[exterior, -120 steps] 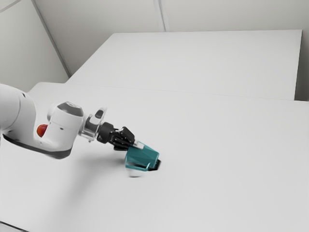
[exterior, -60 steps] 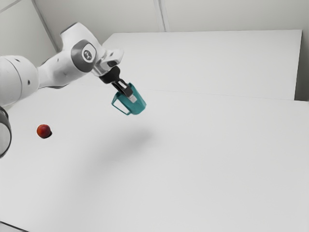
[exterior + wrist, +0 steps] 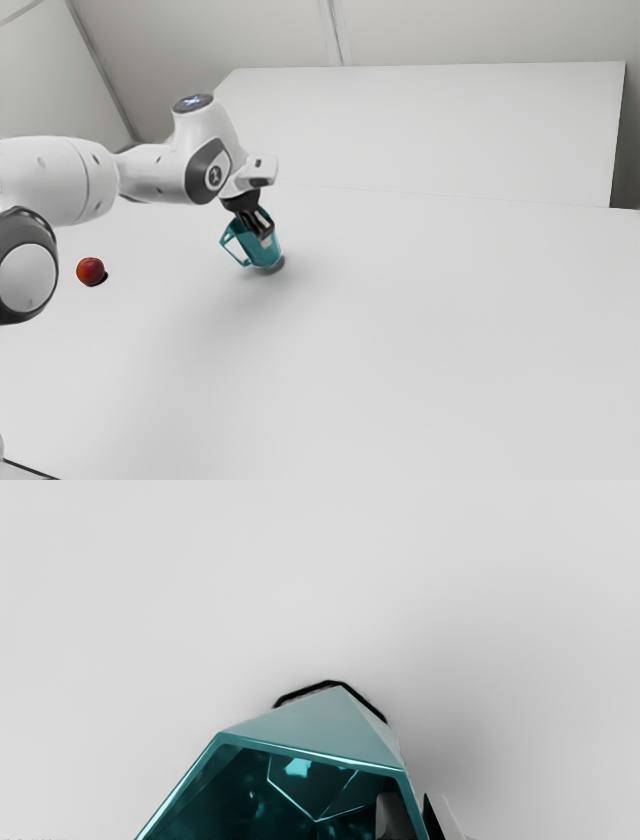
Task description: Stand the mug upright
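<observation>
The gripper [image 3: 265,238] points down at the teal mug [image 3: 267,254], shut on its side wall near the rim. In the exterior view the mug leans slightly, opening up, its handle toward the exterior view's left; a dark contact-like shadow lies by its base, but whether it rests fully on the table cannot be told. In the wrist view the gripper [image 3: 419,812] has one fingertip inside the mug [image 3: 310,725] and the other outside, the wall between them. The mug's dark interior faces my hand camera, and a dark line edges its far bottom end.
A red, round fruit [image 3: 90,271] sits on the white table [image 3: 420,350], toward the exterior view's left, beneath the arm's reach. Behind the table stands a second large white surface [image 3: 410,125].
The mug, on its side on the table a second ago, was lifted and swung farther back by my hand. Since half a second ago it has come down toward the table and turned more upright.
</observation>
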Robot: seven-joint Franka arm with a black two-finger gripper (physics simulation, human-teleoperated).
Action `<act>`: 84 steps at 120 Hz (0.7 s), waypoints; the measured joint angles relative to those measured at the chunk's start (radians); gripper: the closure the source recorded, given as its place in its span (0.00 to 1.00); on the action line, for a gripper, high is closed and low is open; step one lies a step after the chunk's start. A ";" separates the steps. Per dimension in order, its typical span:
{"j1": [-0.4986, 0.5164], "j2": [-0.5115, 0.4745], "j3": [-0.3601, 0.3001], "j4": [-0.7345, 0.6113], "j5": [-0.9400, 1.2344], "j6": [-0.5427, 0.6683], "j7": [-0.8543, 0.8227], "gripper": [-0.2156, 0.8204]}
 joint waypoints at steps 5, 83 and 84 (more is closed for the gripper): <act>0.000 0.006 0.000 -0.001 0.001 0.005 -0.017 0.93; 0.002 -0.130 -0.059 0.174 0.008 -0.165 -0.186 0.27; 0.001 -0.131 -0.061 0.192 0.008 -0.180 -0.189 0.27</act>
